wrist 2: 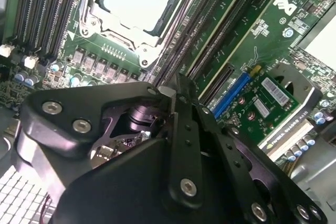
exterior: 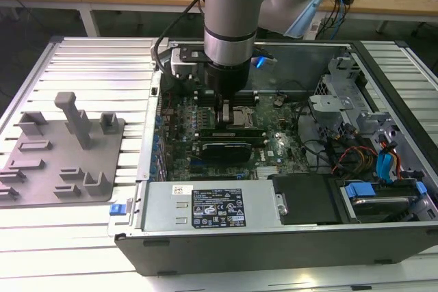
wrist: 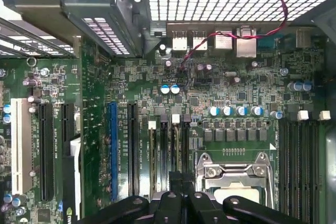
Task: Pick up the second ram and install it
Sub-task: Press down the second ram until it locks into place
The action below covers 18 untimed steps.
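One arm, one gripper (exterior: 224, 109), lowered into one open computer case (exterior: 226, 251) that lies on a slatted metal table (exterior: 89, 59); the gripper hangs over the single green motherboard (wrist: 231, 77), near its middle and just beside the one CPU socket (wrist 2: 137, 3). In the second wrist view the fingers (wrist 2: 184, 129) are drawn narrow, their tips almost meeting; whether they pinch anything cannot be told. The second ram (exterior: 205, 130) appears in the exterior view as one thin dark-green strip on edge, close under the fingertips and beside the socket; its long axis runs from the exterior view's left to its right, parallel to the memory slots (wrist: 170, 145). Two banks of slots flank the socket in the first wrist view. Crowding the work: one graphics card (exterior: 220, 150) on the near side of the ram, one power supply (exterior: 212, 206) along the case's near wall, drive bays and cables (exterior: 369, 155) at the exterior view's right end. One grey fixture plate (exterior: 58, 162) with upright blocks lies outside the case, well apart, at the exterior view's left.
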Motion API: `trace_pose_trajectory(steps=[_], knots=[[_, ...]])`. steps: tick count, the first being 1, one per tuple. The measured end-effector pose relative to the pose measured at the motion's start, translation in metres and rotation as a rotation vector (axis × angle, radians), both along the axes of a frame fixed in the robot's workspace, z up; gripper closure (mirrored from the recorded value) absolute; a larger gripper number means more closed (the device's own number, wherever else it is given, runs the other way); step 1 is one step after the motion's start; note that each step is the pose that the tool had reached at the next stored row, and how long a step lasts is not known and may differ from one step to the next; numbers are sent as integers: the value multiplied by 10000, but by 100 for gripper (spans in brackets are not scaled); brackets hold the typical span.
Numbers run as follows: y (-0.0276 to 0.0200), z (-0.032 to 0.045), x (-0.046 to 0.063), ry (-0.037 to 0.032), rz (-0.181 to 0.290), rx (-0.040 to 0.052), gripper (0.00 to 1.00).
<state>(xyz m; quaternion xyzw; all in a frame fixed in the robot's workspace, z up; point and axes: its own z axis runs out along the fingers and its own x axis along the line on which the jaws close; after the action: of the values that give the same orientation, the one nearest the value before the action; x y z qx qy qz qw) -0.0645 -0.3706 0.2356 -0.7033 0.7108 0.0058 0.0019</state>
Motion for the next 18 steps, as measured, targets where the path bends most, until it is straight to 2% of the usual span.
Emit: trace_pose_trajectory(steps=[2,14,15,16,17,18], knots=[[0,-34,-3,3,-2,-3,92],[0,-70,-5,0,-1,0,92],[3,-50,-3,-15,-1,18,92],[1,8,-5,-3,-2,4,92],[0,118,-5,0,-1,0,92],[1,265,-5,-1,-1,0,92]])
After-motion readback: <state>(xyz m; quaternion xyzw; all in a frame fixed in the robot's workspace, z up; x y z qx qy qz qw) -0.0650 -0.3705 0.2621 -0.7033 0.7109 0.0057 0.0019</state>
